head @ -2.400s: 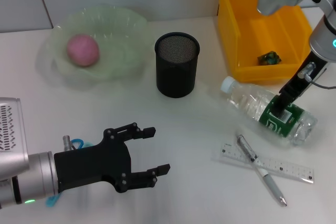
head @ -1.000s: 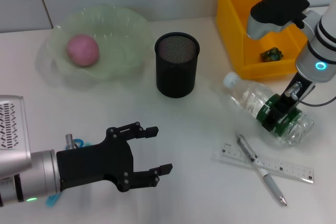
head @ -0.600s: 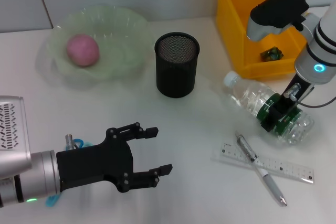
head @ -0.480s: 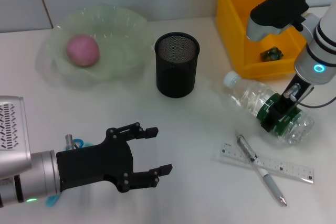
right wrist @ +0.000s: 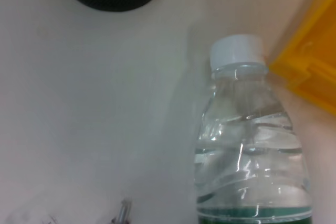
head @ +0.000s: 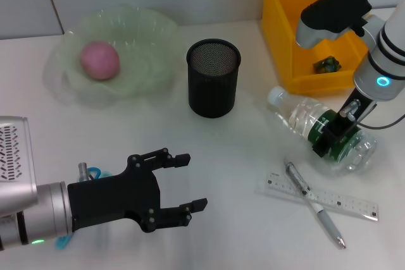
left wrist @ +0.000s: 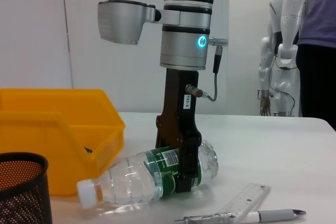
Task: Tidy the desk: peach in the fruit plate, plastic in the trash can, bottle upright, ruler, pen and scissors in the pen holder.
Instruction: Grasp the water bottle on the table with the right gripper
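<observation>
A clear water bottle [head: 304, 120] with a green label lies on its side on the white table, cap toward the pen holder. My right gripper [head: 334, 137] is shut across its green label; the left wrist view shows it [left wrist: 181, 167] straddling the bottle [left wrist: 142, 178]. The right wrist view shows the bottle's cap [right wrist: 237, 51]. A pen [head: 312, 202] lies crossed over a clear ruler [head: 345, 204] in front of the bottle. The pink peach [head: 99, 60] sits in the green plate [head: 149, 39]. My left gripper [head: 188, 181] is open and empty at front left, with blue scissor handles [head: 93, 172] partly hidden under it.
A black mesh pen holder [head: 213, 78] stands mid-table. A yellow bin [head: 283, 42] at back right holds a green scrap of plastic [head: 327, 65]. The bottle lies just in front of the bin.
My right gripper came down over the bottle's label and closed on it; the bottle shifted slightly. My left arm has not moved.
</observation>
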Robot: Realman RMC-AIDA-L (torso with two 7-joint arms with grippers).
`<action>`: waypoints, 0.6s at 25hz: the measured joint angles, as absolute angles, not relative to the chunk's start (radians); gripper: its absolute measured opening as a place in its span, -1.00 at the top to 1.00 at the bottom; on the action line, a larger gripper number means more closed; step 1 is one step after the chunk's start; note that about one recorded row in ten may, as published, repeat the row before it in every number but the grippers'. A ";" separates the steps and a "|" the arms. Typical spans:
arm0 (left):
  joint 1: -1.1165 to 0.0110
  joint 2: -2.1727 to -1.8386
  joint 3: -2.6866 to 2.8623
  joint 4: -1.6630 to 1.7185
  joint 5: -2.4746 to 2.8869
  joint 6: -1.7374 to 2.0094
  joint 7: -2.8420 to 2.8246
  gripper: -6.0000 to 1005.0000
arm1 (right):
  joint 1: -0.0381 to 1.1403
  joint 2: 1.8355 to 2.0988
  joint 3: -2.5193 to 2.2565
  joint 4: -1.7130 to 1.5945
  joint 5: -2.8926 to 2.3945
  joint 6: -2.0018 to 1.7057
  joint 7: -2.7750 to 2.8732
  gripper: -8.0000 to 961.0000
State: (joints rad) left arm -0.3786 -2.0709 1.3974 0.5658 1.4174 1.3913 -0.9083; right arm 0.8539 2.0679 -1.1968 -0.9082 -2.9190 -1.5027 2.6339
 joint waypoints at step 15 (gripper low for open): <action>-0.376 -2.071 1.397 0.568 1.417 1.393 -0.908 -0.57 | 0.840 2.078 -1.246 -0.934 -2.905 -1.516 2.590 -0.60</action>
